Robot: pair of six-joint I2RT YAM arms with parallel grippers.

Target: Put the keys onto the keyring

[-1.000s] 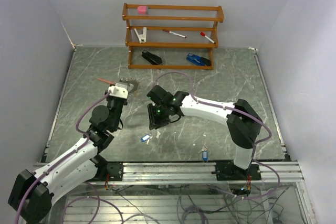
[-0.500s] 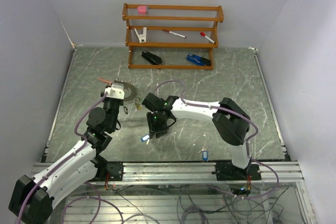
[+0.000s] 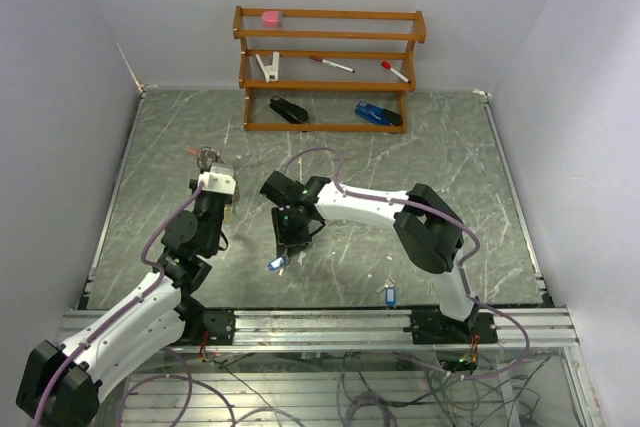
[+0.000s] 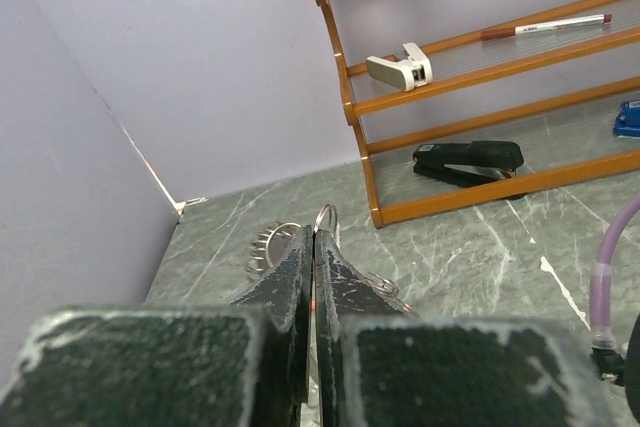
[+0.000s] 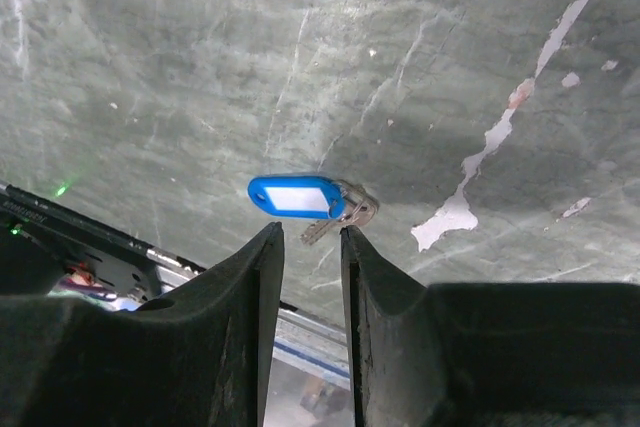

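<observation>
The right pincer (image 5: 308, 235) has swung in low over the blue-tagged key (image 5: 300, 197), jaws slightly apart, the key just beyond its tips, so a pick looks close. The left pincer (image 4: 312, 242), clamped on the keyring (image 3: 207, 158), has drawn it leftward. A second key (image 3: 390, 295) waits near the front. Grey-green marbled tabletop (image 3: 450, 177), pale lilac walls, wooden rack (image 3: 330, 72) behind.

No readable text, I checked all views. The white insert on the blue key tag (image 5: 297, 197) is plain, with no writing I can make out. The black stapler (image 4: 468, 160), pen (image 4: 545, 26) and white clip (image 4: 400, 69) on the wooden rack (image 4: 345, 97) show no legible brand.
</observation>
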